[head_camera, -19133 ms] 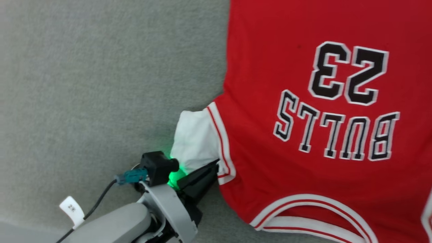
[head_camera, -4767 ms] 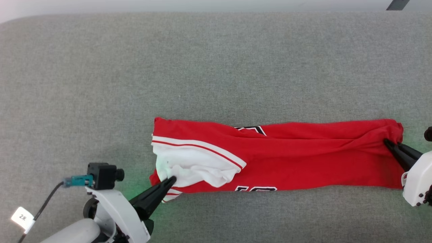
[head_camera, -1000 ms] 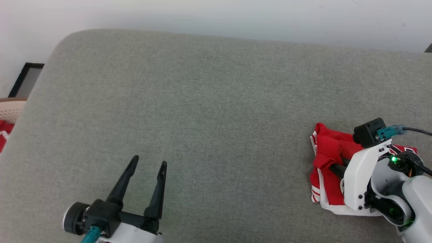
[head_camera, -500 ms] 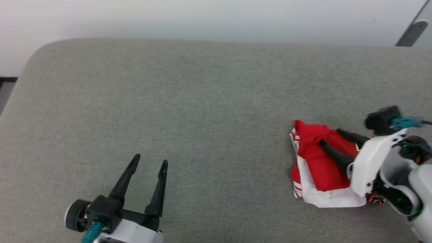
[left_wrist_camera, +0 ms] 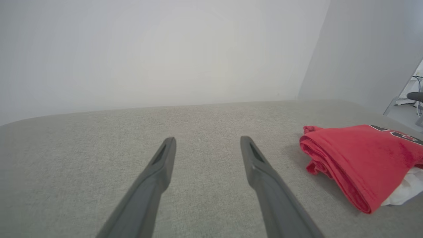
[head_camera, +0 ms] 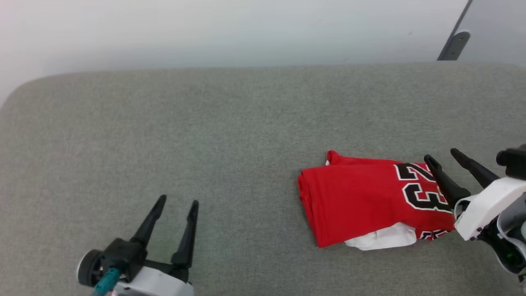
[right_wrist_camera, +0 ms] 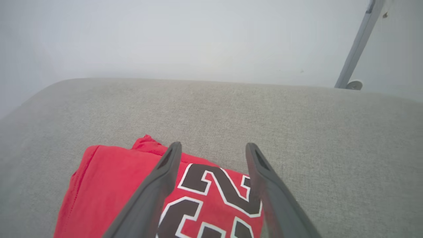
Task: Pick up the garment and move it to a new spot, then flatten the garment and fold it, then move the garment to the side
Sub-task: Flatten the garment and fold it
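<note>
The garment (head_camera: 357, 201) lies folded into a compact red rectangle on the grey cushion, at the right of the head view, its black 23 facing up and a bit of white sleeve (head_camera: 382, 239) poking out below. My right gripper (head_camera: 441, 155) hangs open over the garment's right end, holding nothing; in the right wrist view its fingers (right_wrist_camera: 158, 178) frame the number on the garment (right_wrist_camera: 109, 185). My left gripper (head_camera: 177, 200) is open and empty at the lower left, well apart from the garment (left_wrist_camera: 360, 158).
The grey upholstered surface (head_camera: 185, 123) stretches wide to the left and behind the garment. A pale wall runs along its far edge. A grey metal leg with a foot (head_camera: 454, 43) stands beyond the far right corner.
The right gripper has risen over the garment and drawn back to its right end; the garment now lies flat with the 23 up. The head camera has shifted. The left gripper has opened.
</note>
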